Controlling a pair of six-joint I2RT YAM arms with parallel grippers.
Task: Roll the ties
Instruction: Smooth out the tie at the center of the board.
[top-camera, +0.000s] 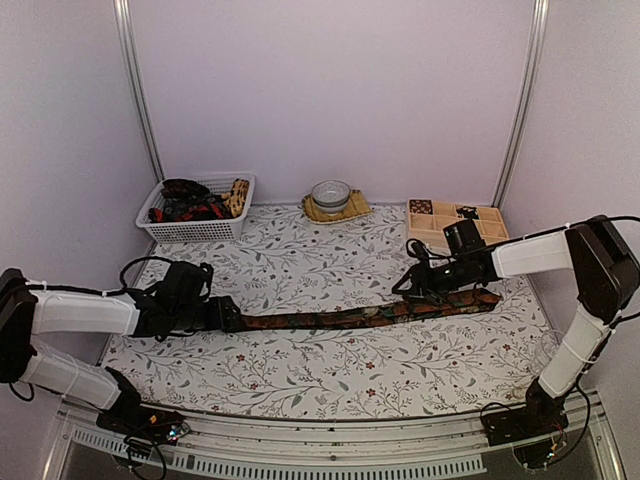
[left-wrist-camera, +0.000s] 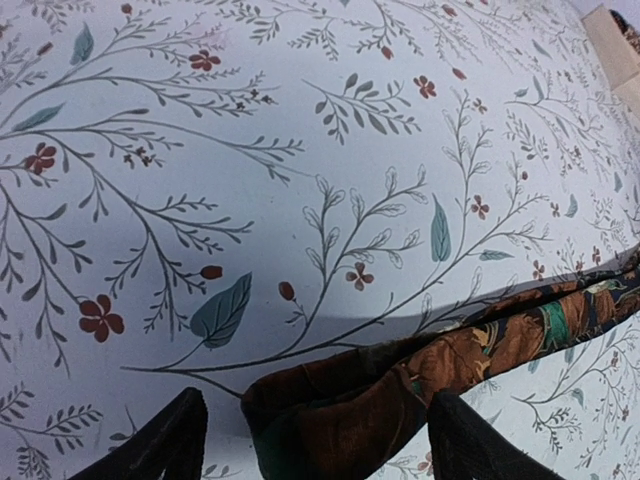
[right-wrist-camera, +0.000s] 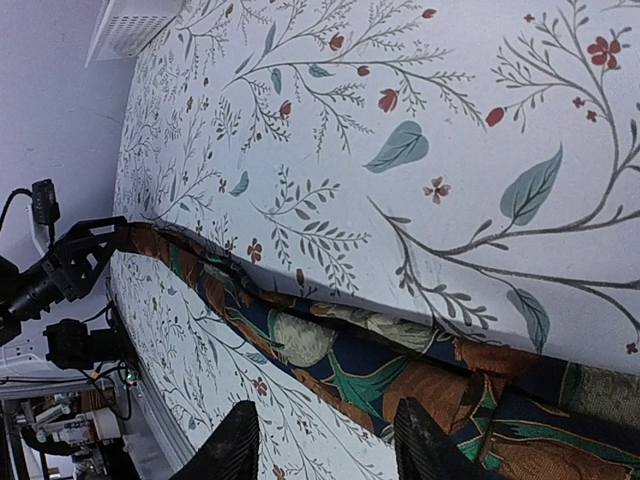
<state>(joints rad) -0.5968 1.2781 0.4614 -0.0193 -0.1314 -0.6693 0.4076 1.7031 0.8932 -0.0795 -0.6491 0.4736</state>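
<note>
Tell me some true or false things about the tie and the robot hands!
1. The tie lies stretched out between the left hand and the right hand. True.
2. The tie is rolled up. False: it lies long and flat on the table.
3. The basket at the back left holds more ties. True.
4. The bowl sits inside the basket. False: it sits on a yellow cloth at the back middle.
5. The left hand has a finger on each side of the tie's end. True.
</note>
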